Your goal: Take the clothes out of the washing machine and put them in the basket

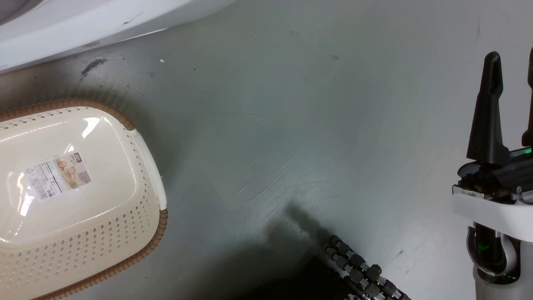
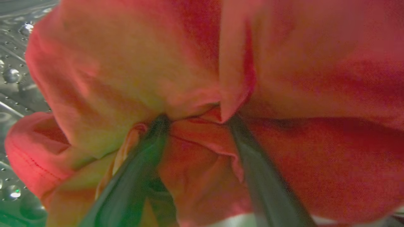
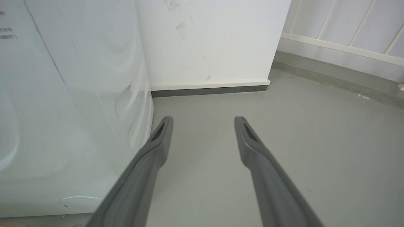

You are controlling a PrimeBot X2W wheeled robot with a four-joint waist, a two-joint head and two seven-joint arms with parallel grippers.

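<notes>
We are holding our left gripper (image 2: 197,119) against the red clothes (image 2: 300,78), jaws wide, cloth bunching between them. Our right gripper (image 3: 203,118) is hanging wide above the floor (image 3: 315,142).

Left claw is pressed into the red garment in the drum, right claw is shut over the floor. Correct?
Not quite. The right claw is open and holds nothing, over the grey floor; the right wrist view shows it. The left claw is indeed in the red garment in the drum.
</notes>
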